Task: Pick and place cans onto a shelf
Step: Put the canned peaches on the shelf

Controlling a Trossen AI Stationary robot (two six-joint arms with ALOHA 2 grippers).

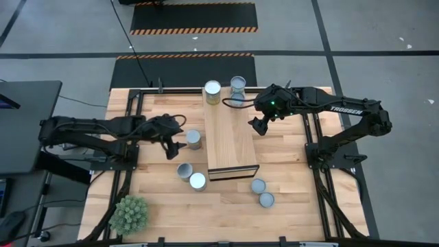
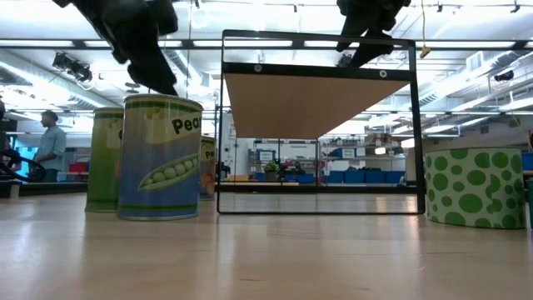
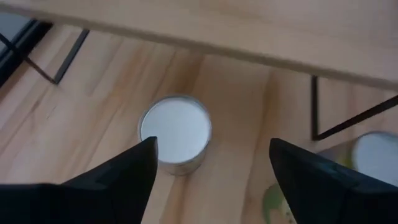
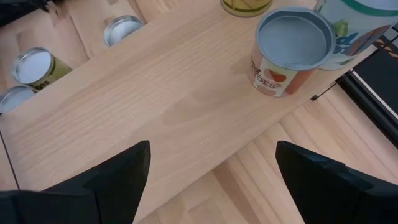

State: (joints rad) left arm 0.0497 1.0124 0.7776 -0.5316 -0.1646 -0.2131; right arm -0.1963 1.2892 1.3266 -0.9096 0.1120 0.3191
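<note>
The left claw (image 1: 180, 146) is hovering with fingers apart just beside a can (image 1: 194, 139) standing on the bench (image 1: 288, 206) left of the shelf (image 1: 230, 140). The right claw (image 1: 259, 125) is hanging apart over the shelf's right edge, empty. Three cans (image 1: 212, 92) are sitting at the shelf's far end; four more are standing on the bench near its front.

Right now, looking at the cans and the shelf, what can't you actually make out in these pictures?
- Low view: shelf top hidden by its own underside, so cans on it are unseen.
- Low view: the rear cans are masked by the pea can.
- High view: can labels too small to read.
- Right wrist view: far can cut off by the edge.
</note>
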